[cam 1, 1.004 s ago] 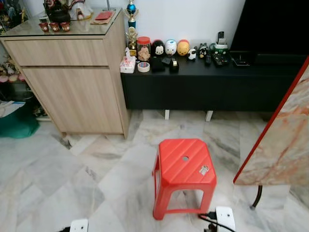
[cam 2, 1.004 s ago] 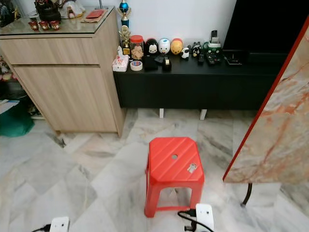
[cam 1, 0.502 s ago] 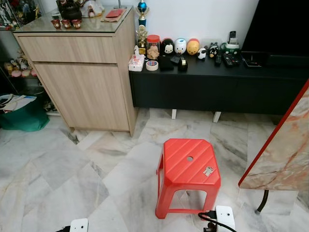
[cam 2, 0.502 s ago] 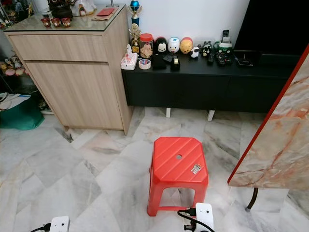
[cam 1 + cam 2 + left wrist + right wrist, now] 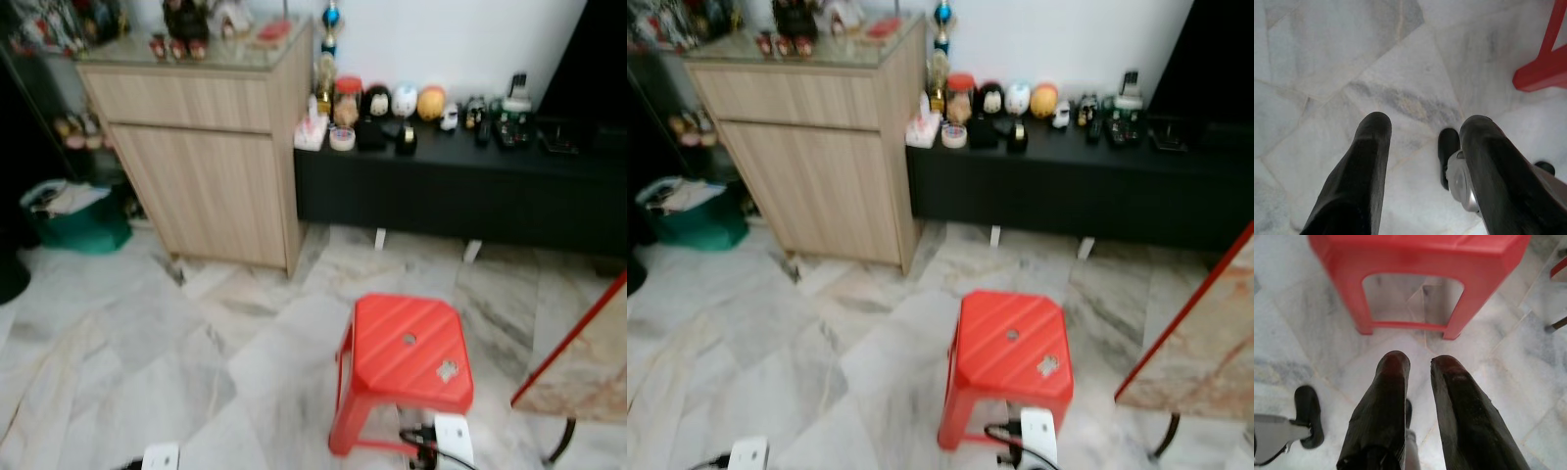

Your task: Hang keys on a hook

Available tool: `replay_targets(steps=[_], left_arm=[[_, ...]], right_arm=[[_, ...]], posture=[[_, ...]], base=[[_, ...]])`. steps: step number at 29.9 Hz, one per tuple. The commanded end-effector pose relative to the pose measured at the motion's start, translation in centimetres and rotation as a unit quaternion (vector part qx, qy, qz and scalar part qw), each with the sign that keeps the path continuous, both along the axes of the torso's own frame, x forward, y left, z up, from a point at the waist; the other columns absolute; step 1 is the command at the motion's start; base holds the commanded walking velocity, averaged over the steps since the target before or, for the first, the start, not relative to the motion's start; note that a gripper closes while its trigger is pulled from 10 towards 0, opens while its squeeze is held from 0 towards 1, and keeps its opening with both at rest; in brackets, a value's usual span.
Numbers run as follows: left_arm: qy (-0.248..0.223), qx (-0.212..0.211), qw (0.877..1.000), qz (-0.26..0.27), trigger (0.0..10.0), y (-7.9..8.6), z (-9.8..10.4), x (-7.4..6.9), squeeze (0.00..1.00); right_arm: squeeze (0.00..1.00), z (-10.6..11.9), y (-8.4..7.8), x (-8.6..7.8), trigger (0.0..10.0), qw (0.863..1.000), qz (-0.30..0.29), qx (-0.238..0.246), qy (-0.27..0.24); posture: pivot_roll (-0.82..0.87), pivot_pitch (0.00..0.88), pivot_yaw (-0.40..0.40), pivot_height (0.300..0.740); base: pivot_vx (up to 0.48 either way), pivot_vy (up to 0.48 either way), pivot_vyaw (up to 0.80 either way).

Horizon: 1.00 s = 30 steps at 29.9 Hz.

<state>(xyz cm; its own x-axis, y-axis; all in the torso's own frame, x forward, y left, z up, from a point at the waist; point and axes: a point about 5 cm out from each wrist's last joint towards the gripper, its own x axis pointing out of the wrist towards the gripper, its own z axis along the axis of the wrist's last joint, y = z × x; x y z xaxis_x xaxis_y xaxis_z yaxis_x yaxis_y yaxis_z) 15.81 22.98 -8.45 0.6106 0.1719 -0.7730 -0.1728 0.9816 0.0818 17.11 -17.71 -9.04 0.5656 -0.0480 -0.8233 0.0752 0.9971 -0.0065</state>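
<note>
A small bunch of keys (image 5: pixel 447 370) lies on the right front part of the red plastic stool's (image 5: pixel 392 345) top, which stands on the marble floor in front of me. Both arms hang low at the bottom of the eye views. In the left wrist view my left gripper (image 5: pixel 1425 132) is open over bare floor, with a stool leg (image 5: pixel 1542 68) off to one side. In the right wrist view my right gripper (image 5: pixel 1420 363) points at the floor just before the stool (image 5: pixel 1415 264), its fingers nearly together with nothing between them. The eye views are blurred.
A wooden cabinet (image 5: pixel 211 166) stands at the back left. A low black TV bench (image 5: pixel 460 186) with small figures and remotes runs along the wall. A marble-topped table's corner (image 5: pixel 588 372) juts in at the right. A green bag (image 5: pixel 73 220) sits far left.
The whole picture has slid right and blurred, so the camera has turned left. The keys stay on the stool. The arms still hang low.
</note>
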Motion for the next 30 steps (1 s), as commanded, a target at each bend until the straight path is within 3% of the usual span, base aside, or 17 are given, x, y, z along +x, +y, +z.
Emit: replay_targets(steps=[1,16,25,30], left_arm=[[0.011,0.001,1.000,-0.006,10.0,0.1,-0.2,-0.6,0.00],[0.005,0.003,1.000,-0.006,10.0,-0.1,-0.1,-0.3,0.00],[-0.005,0.009,1.000,0.000,10.0,0.2,0.0,-0.1,0.00],[-0.067,0.023,0.997,0.020,10.0,1.3,1.5,1.9,0.00]], right_arm=[[0.00,0.1,0.3,0.3,10.0,1.000,0.002,0.003,-0.005],[0.00,0.2,0.3,0.4,10.0,1.000,0.004,0.006,-0.008],[0.00,0.4,0.4,0.7,10.0,0.999,-0.006,0.014,-0.033],[0.00,0.8,0.3,1.1,10.0,0.998,-0.006,0.019,-0.065]], posture=[[0.06,0.000,-0.009,0.740],[0.07,0.000,-0.008,0.740],[0.06,0.000,-0.010,0.740],[0.06,0.000,-0.012,0.740]], base=[[0.266,0.000,0.00],[0.263,0.000,0.00],[0.000,0.000,0.00],[0.000,0.000,0.00]])
